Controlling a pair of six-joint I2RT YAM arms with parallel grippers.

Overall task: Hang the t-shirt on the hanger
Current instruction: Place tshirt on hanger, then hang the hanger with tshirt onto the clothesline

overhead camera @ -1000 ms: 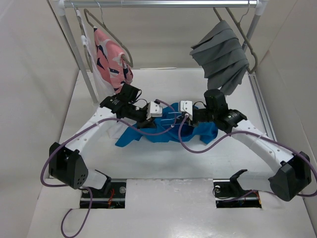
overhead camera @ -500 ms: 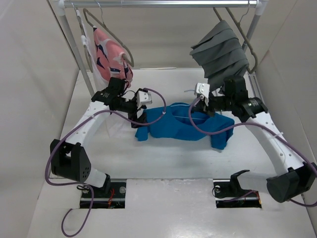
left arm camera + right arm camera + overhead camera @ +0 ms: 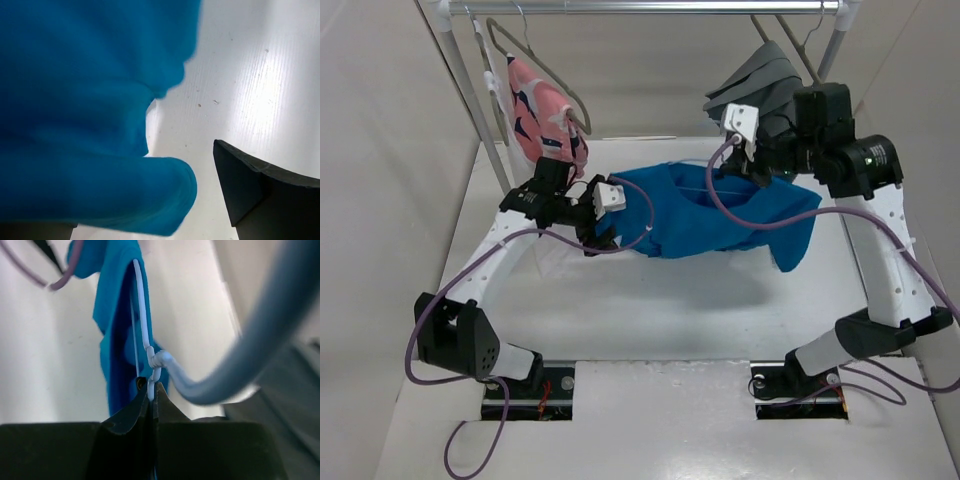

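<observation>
The right gripper is clamped tight on the twisted wire neck of the hanger, and the t-shirt hangs on it just ahead of the fingertips. The left gripper stands wide apart and grips nothing, with a fold of the t-shirt covering one finger.

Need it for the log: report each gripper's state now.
Left gripper: open, t-shirt lying against it, not clamped.
Right gripper: shut on the hanger.
</observation>
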